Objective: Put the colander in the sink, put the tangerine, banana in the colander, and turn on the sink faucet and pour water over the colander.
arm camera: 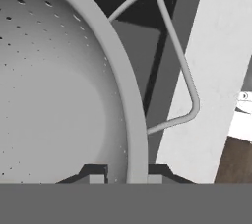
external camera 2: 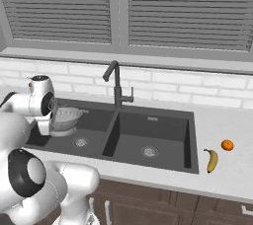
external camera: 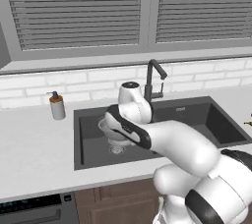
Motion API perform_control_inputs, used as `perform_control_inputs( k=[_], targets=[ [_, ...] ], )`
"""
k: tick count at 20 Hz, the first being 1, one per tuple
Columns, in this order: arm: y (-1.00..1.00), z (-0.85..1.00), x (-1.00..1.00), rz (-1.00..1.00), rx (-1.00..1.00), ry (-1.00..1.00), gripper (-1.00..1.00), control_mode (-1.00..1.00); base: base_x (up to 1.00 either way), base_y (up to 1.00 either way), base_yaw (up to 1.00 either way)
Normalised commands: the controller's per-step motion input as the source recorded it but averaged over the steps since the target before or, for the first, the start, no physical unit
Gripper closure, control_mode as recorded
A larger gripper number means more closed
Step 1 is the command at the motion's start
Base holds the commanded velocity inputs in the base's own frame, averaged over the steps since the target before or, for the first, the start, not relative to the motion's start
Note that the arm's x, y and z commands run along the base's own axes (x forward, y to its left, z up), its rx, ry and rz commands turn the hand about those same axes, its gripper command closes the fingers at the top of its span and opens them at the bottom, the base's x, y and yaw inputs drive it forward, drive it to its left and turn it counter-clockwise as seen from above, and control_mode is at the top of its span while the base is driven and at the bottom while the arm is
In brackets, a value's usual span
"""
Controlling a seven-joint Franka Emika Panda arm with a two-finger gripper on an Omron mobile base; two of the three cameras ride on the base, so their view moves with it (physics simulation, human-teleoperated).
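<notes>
**Colander held over the left basin**

I see the gripper (arm camera: 126, 175) clamped on the rim of the colander (arm camera: 59, 95), one fingertip (arm camera: 96, 174) inside the bowl and the other outside, just below the thin wire handle (the loop that arcs out to the right in the hand view). From the right base view, the colander (external camera 2: 65, 119) sits low in the left basin of the sink (external camera 2: 163, 115), partly hidden behind the arm's wrist; whether its base touches the basin floor I cannot tell. The left base view shows the colander (external camera: 109, 134) beneath the forearm, above the drain. The faucet (external camera 2: 116, 87) stands at the back edge of the sink, on the divider between the two basins, spout hooked towards the front. The banana (external camera 2: 212, 160) and the tangerine (external camera 2: 227, 145) lie on the counter (external camera 2: 232, 169) right of the sink, near each other but apart. A soap bottle (external camera: 57, 105) stands on the counter left of the sink.
</notes>
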Motion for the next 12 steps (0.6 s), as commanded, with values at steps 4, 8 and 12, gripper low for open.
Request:
perform_control_inputs(
  k=[4,8,12],
  targets=[
    [-0.16,-0.18,0.78,-0.34,-0.11,-0.03,1.0,-1.0,0.0,0.0,0.0],
    [0.03,-0.23,0.63,-0.43,-0.01,0.2,1.0,-1.0,0.0,0.0,0.0],
    [0.05,-0.3,0.21,-0.4,0.0,0.33,1.0,-1.0,0.0,0.0,0.0]
  ],
)
